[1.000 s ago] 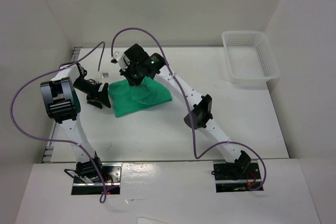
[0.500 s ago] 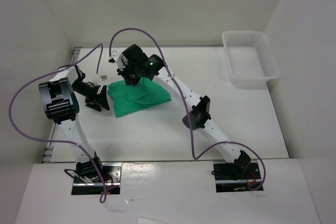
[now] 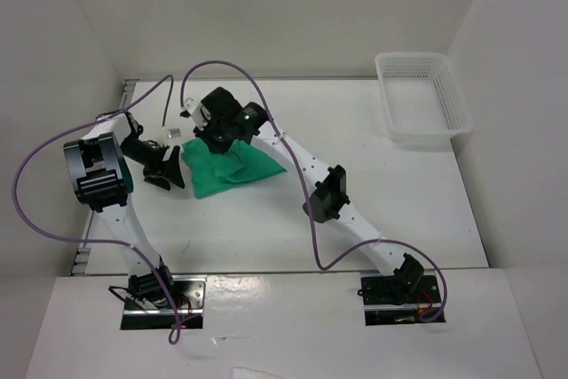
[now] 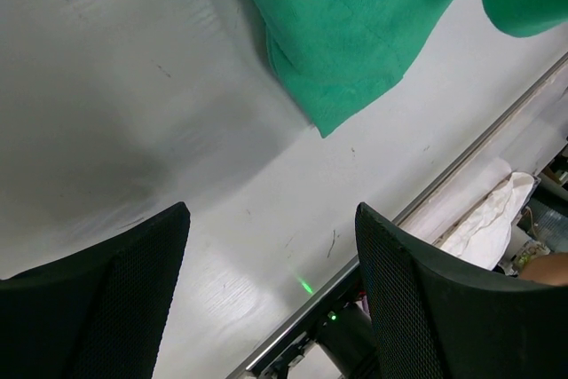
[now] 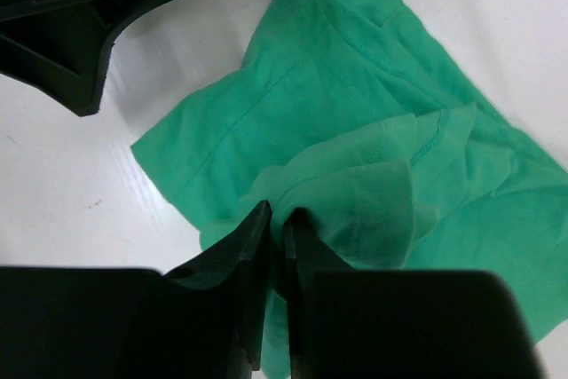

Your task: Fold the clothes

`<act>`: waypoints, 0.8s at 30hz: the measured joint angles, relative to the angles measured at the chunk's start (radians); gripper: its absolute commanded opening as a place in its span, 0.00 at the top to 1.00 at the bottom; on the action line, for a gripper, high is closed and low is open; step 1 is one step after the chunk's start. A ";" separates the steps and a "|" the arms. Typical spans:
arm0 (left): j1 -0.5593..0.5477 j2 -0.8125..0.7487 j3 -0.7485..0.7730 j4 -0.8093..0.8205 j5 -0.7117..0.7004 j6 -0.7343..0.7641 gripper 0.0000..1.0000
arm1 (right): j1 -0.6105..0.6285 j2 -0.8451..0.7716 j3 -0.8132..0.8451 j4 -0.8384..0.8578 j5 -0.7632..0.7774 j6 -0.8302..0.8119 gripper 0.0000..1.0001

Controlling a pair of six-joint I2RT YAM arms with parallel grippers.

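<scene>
The clothes (image 3: 240, 173) are one emerald-green T-shirt, lying bunched and partly folded on the white table left of centre. My right gripper (image 3: 223, 137) hangs over its far-left part, shut on a raised fold of the green fabric (image 5: 373, 193). In the right wrist view the right gripper (image 5: 277, 216) has its jaws almost together with cloth pinched between them. My left gripper (image 3: 167, 171) stands open just left of the shirt, low over the table. In its own view the left gripper (image 4: 271, 219) holds nothing, and a corner of the shirt (image 4: 355, 33) lies ahead of it.
A white mesh basket (image 3: 421, 98) stands at the back right corner. A metal rail (image 4: 461, 157) runs along the table's front edge, with crumpled white material (image 4: 488, 219) beyond it. A small pale object (image 3: 175, 130) lies near the left gripper. White walls close in on three sides.
My right gripper has moved a little left, drawing the pinched fold and the shirt's right side leftward. The left gripper has backed slightly left and stays open.
</scene>
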 measured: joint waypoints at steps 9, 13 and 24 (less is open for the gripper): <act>0.017 -0.027 -0.028 -0.005 0.002 0.001 0.18 | 0.024 0.025 0.067 0.024 -0.166 0.021 0.22; 0.037 -0.034 -0.028 -0.014 0.007 0.006 0.18 | 0.056 0.025 0.082 0.033 -0.331 0.022 0.18; 0.056 -0.060 -0.028 0.002 0.007 0.013 0.18 | 0.032 0.005 -0.004 0.022 -0.382 0.002 0.16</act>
